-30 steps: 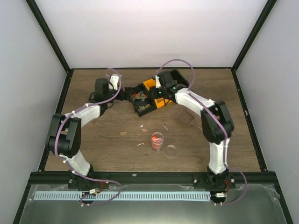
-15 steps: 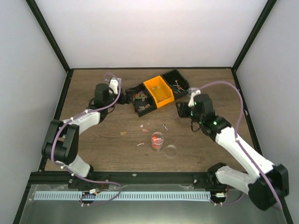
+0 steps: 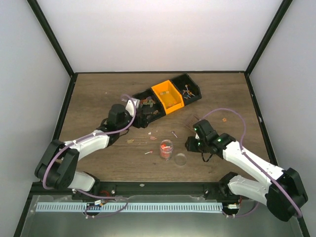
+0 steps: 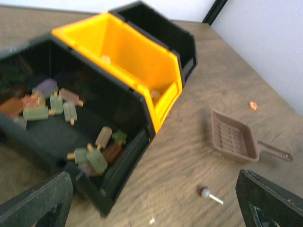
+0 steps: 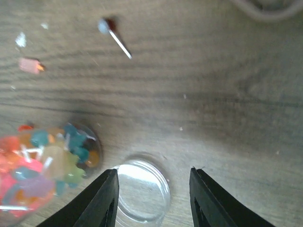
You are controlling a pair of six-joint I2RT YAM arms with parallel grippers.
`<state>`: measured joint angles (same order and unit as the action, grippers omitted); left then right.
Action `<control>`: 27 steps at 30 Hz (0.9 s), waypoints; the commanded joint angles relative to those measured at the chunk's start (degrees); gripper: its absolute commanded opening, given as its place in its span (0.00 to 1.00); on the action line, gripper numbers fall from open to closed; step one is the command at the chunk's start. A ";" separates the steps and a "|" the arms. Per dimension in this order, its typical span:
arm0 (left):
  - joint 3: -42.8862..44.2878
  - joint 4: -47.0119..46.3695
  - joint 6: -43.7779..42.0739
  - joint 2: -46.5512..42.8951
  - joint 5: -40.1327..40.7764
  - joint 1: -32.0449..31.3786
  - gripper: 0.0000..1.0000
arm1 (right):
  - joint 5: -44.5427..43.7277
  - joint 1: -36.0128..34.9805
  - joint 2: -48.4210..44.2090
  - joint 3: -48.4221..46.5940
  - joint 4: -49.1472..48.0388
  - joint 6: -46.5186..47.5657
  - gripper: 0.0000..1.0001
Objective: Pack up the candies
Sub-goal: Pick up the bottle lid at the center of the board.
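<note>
The candies (image 5: 40,168) fill a small clear cup (image 3: 166,148) near the middle of the table. More candies (image 4: 71,113), shaped like ice lollies, lie in the near black bin (image 3: 148,111). A few loose ones (image 3: 153,138) and a lollipop (image 5: 111,33) lie on the wood. My right gripper (image 5: 154,201) is open and above the table, behind and to the right of the clear round lid (image 5: 142,189), just right of the cup. Its fingers (image 5: 102,198) are still in the air, short of the lid. My left gripper (image 4: 151,208) is wide open with nothing in it, at the near black bin's front corner.
An orange bin (image 3: 168,96) and a second black bin (image 3: 189,88) stand in a row behind the near one. A brown scoop (image 4: 234,137) lies right of the bins, with a small orange bit (image 4: 253,105) beyond it. Black frame rails edge the table.
My right arm swung from over the bins down to the front, and is still moving, not yet over the lid beside the cup. My left gripper shifted right and nearer along the black bin.
</note>
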<state>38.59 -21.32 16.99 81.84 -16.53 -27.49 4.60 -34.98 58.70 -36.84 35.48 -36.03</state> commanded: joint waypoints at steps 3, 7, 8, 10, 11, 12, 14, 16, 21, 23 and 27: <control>-5.31 2.41 2.07 -5.72 1.59 -0.81 0.96 | 1.30 -1.76 2.61 2.61 0.38 -3.67 0.41; -6.52 2.99 2.12 -6.41 1.68 -0.90 0.96 | 2.14 -2.69 3.80 3.21 -0.14 -3.46 0.40; -6.71 2.85 2.36 -6.21 1.53 -0.89 0.96 | 1.97 -3.06 4.46 3.23 -0.07 -3.62 0.39; -7.20 2.29 2.77 -5.76 1.34 -0.90 0.96 | 1.28 -4.46 5.57 3.10 -0.06 -4.12 0.38; -7.52 1.88 2.88 -5.61 1.18 -0.88 0.96 | 1.17 -5.02 6.15 3.18 -0.11 -4.47 0.37; -7.87 1.43 3.09 -5.51 1.20 -0.90 0.96 | 1.10 -5.49 6.55 3.27 -0.21 -4.89 0.37; -8.59 0.54 3.14 -5.36 1.52 -0.88 0.96 | 0.62 -6.38 7.47 3.65 -0.57 -5.74 0.36; -8.96 0.04 2.78 -4.24 1.99 -0.90 0.97 | 0.61 -6.82 7.92 4.38 -1.46 -6.29 0.35; -9.13 -1.07 2.57 -2.16 1.72 -0.89 0.97 | 0.42 -7.00 9.25 5.43 -2.63 -6.60 0.30; -9.48 -1.57 2.77 -2.12 1.62 -0.89 0.97 | 0.28 -7.03 9.67 5.88 -3.01 -6.60 0.27; -9.67 -1.37 2.56 -2.22 1.92 -0.89 0.97 | 0.25 -7.03 9.96 6.02 -3.44 -6.76 0.22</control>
<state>29.47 -20.62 19.49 79.55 -15.05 -28.16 5.93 -41.43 68.55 -31.64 33.26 -41.95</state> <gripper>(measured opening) 0.974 0.240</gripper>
